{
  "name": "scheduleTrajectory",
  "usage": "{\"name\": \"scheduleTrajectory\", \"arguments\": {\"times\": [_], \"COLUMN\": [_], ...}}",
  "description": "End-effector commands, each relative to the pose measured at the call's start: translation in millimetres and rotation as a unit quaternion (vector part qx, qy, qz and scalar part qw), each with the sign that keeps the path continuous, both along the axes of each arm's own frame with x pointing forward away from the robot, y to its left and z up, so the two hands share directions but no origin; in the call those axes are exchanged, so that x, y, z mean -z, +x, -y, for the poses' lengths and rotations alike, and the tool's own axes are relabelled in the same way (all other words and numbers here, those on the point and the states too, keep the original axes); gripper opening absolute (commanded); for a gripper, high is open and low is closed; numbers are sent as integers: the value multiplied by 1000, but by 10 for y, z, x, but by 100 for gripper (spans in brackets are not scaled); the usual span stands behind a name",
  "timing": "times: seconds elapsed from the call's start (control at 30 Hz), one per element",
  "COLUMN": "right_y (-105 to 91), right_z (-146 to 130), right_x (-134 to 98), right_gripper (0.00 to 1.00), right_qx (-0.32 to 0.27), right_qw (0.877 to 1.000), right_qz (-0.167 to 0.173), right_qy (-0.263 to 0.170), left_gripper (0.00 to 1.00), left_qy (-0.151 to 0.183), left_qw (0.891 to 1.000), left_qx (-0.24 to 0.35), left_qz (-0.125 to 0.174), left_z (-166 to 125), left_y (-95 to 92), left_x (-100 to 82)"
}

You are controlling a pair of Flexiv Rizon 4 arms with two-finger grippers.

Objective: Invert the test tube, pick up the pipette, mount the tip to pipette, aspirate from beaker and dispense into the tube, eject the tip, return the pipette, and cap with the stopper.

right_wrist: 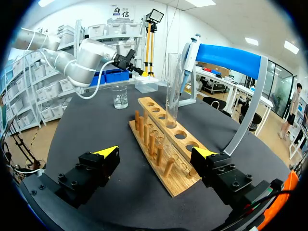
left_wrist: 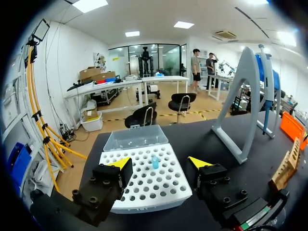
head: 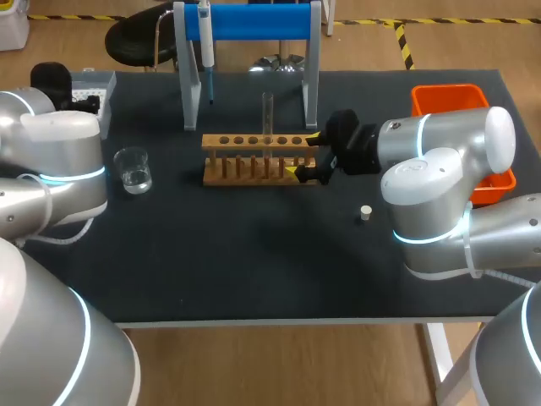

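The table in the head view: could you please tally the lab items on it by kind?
Test tube: 1
Wooden rack: 1
Beaker: 1
Pipette: 1
Pipette stand: 1
Tip box: 1
Stopper: 1
Orange bin: 1
Total: 8

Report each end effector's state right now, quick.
Left end effector: open, holding nothing, tip box just ahead.
Right end effector: open, holding nothing, fingers either side of the wooden rack end.
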State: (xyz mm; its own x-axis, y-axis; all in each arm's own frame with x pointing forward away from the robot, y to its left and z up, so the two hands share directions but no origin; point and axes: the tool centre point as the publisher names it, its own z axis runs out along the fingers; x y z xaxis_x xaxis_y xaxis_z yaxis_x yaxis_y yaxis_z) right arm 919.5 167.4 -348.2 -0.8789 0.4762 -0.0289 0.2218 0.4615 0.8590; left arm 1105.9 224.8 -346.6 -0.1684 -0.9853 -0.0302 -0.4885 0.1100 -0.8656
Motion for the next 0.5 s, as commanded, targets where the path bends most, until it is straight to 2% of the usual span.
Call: {"name": "scheduleTrajectory", "arguments": {"times": [0.03,0.07,0.23,0.5], "right_y": [3,3,3,3], "right_z": [9,9,9,9], "right_x": [-8,-8,-8,-8], "right_gripper": [100,100,100,100], "right_qx": [-1,-1,-1,-1], "right_qw": [1000,1000,1000,1000], "right_qz": [-1,-1,-1,-1], "right_qy": [-1,-1,-1,-1], "left_gripper": [67,63,57,52], "left_qy": [1,1,1,0], "left_qw": [1000,1000,1000,1000], "left_qx": [-1,-1,-1,-1], "left_qz": [-1,0,0,-3], "left_z": [-15,-19,-27,-44], "left_y": [108,127,186,262], "left_x": [39,43,50,94]}}
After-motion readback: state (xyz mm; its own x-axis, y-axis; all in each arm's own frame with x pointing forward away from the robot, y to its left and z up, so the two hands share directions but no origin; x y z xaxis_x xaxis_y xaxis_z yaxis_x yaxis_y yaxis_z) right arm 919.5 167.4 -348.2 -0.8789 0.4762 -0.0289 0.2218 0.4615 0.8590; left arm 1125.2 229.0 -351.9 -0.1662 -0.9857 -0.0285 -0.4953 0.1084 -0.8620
